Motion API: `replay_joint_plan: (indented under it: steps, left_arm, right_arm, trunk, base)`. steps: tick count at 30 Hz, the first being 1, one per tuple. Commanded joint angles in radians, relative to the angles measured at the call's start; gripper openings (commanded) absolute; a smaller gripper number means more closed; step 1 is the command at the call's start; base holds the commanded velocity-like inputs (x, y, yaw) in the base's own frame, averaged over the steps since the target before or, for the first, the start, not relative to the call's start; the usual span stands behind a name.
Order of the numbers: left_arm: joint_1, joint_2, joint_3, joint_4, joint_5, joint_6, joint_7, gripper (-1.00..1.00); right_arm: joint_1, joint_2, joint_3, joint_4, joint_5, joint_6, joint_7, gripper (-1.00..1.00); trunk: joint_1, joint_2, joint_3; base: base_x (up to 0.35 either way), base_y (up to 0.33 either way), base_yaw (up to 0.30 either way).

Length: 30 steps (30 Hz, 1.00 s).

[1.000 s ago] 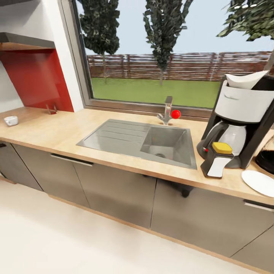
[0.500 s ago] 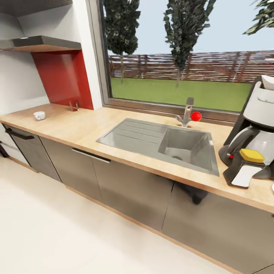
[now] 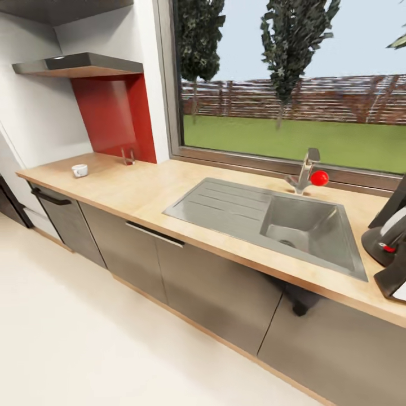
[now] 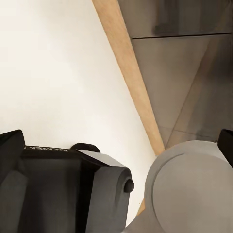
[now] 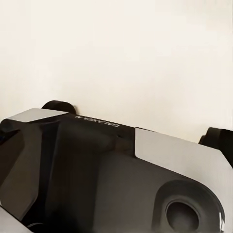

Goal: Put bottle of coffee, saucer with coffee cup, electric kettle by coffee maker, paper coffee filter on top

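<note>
The coffee cup [image 3: 79,170] sits alone at the far left end of the countertop [image 3: 141,194], in the left middle of the head picture; the coffee maker [image 3: 389,237] peeks in at the right edge, well apart from the cup, with the sink [image 3: 270,223] between them; both wrist pictures look down at the robot's own base and pale floor, so I cannot tell if either claw is open or shut, or which arm is nearer.
</note>
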<state>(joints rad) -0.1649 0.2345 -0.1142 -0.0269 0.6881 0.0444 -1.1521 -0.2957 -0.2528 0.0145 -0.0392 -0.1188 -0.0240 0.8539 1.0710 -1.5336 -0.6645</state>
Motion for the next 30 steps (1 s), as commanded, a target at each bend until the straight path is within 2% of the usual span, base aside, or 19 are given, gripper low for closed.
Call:
replay_joint_plan:
  steps: [1,30]
  left_arm:
    - [-0.001,0.0,-0.008,0.0,0.009,0.005,-0.003,1.0]
    - [-0.001,0.0,-0.009,0.001,0.009,0.005,-0.004,1.0]
  right_arm:
    - [0.0,0.0,0.002,0.001,-0.005,-0.002,0.003,1.0]
    - [0.0,0.0,0.002,0.001,-0.005,-0.003,-0.013,1.0]
  trunk:
    - [0.0,0.0,-0.001]
    - [0.0,0.0,-0.001]
  base:
    - [0.015,0.014,0.259]
    - [0.002,0.001,0.269]
